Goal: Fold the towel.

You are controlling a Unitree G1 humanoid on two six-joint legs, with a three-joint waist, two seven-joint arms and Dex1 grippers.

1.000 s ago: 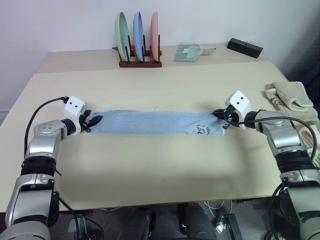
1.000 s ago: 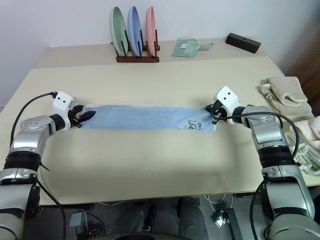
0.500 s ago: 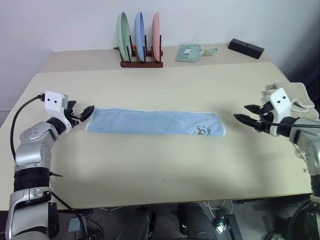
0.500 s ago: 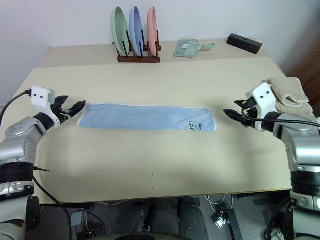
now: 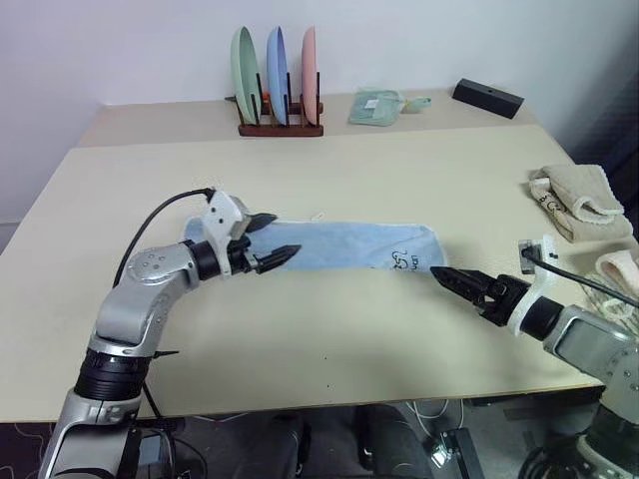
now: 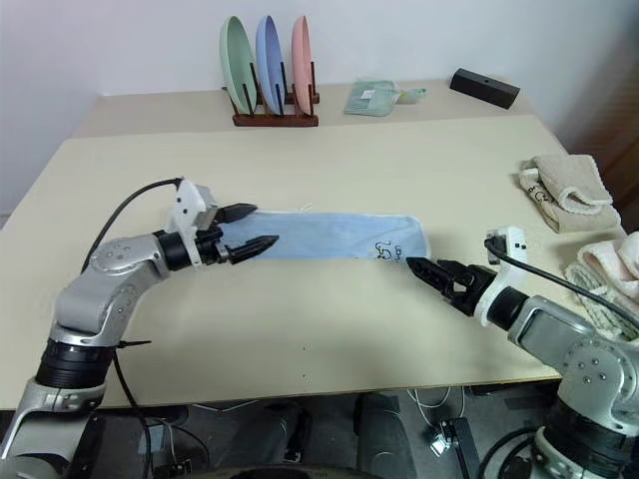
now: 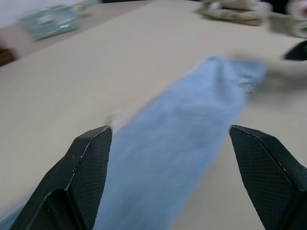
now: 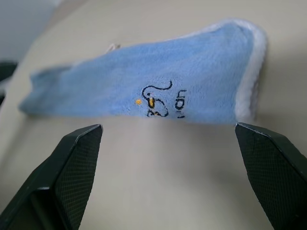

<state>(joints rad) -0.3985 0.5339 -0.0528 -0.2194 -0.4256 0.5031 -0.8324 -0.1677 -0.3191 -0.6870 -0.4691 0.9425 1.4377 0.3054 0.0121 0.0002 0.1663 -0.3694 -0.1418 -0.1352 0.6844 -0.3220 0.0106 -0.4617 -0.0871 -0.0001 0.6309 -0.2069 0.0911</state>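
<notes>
Both grippers stand spread and empty. We see the towel (image 5: 344, 245) flat on the tabletop (image 5: 329, 339), a long narrow strip running left to right. Our left gripper (image 5: 270, 239) hovers over its left end; our right gripper (image 5: 451, 278) sits just off its printed right end. A second ago each gripper pinched an end.
</notes>
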